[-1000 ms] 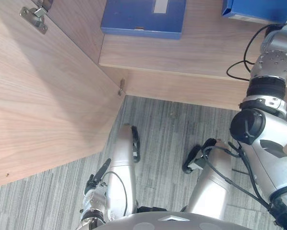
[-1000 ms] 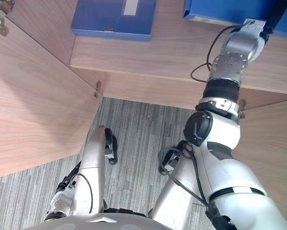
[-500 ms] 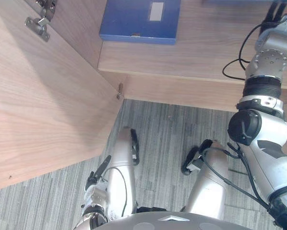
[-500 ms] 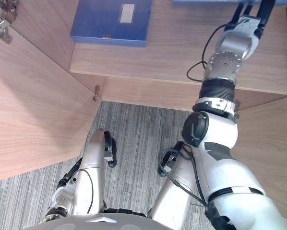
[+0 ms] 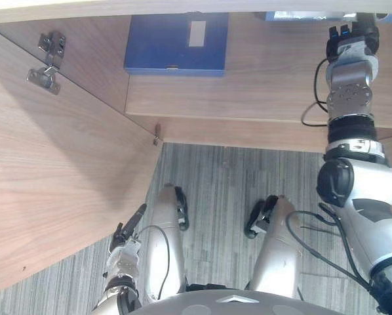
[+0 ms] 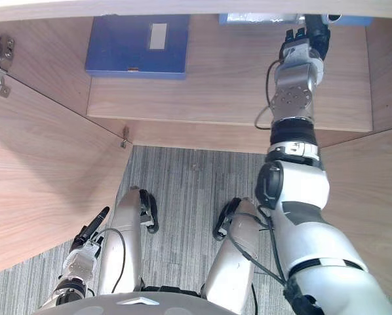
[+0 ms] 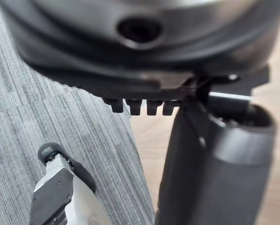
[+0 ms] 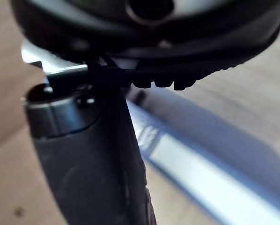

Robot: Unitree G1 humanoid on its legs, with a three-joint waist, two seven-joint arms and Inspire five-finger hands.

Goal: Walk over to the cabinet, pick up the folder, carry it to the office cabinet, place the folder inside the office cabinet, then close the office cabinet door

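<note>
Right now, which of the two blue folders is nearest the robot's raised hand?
The folder at the shelf's back right, by the right hand; the other folder lies far left.

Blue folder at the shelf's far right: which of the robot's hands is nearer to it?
Right. The right hand reaches up to the blue folder, close by its near edge; the left hand hangs low over the floor, well away.

Bright, even light — soft shadow slanting across the cabinet door (image 5: 58, 157), pale sheen on the shelf (image 5: 268, 85)
</note>
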